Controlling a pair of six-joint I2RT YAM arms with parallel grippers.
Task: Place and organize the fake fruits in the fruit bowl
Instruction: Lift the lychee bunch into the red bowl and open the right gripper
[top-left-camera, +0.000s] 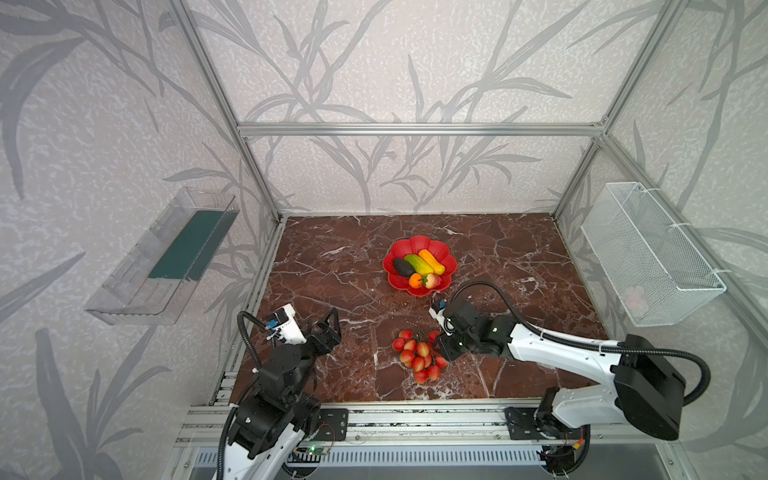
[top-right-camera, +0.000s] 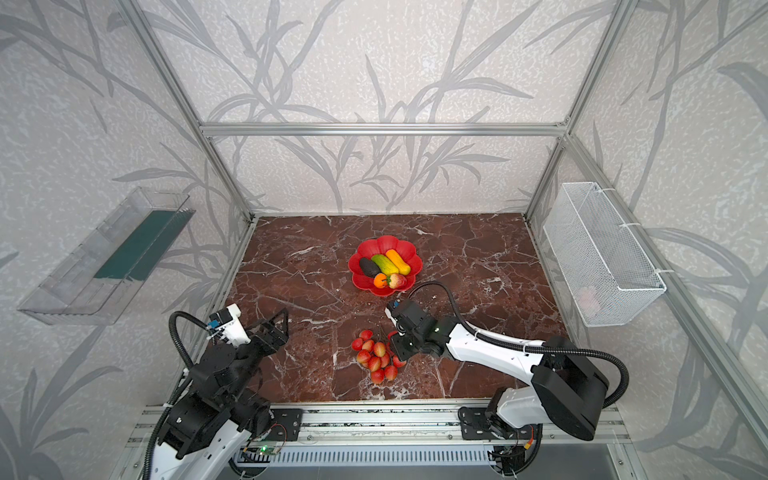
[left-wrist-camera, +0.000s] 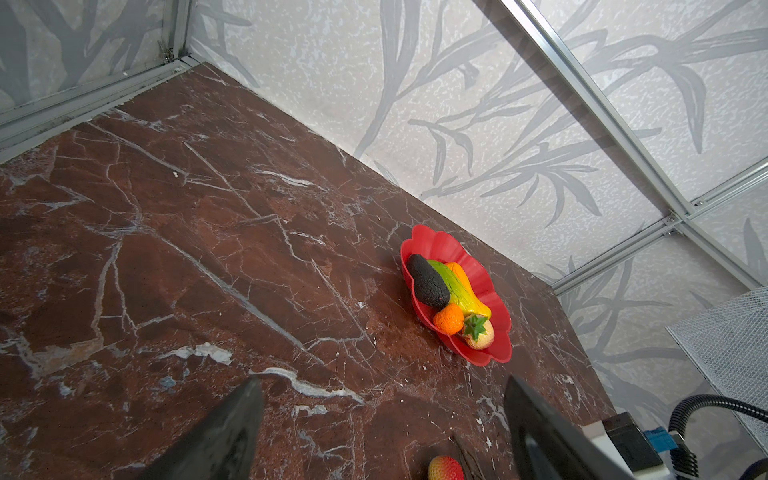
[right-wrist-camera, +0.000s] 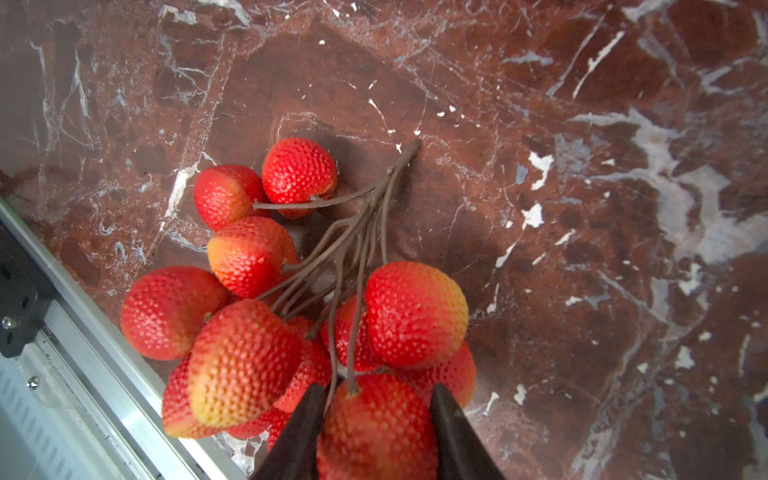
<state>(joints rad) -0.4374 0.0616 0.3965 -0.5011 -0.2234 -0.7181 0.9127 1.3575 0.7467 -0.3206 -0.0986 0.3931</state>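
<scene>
Presently, nearest the front rail, lower centre in both top views: bunch of red berries (top-left-camera: 417, 353), spread on the bench (top-left-camera: 332, 257). The right hand (right-wrist-camera: 380, 428) pinches one berry at the bunch's right edge, a finger pressed on either side; no lift is evident. At lower left, the left hand (top-left-camera: 329, 322) is spread, empty and well apart from the bunch. Farther back, mid-frame: fruit bowl (top-left-camera: 419, 242), holding the avocado shape (top-left-camera: 403, 267), green-yellow oblong (top-left-camera: 417, 264), yellow-orange oblong (top-left-camera: 432, 261), small orange ball (top-left-camera: 415, 281) and peach-like fruit (top-left-camera: 432, 280). Step judged: grasping the last loose fruit. The next move calls for a slow lift, since the berries dangle on thin stems, then a carry to a bare patch of the bowl.
</scene>
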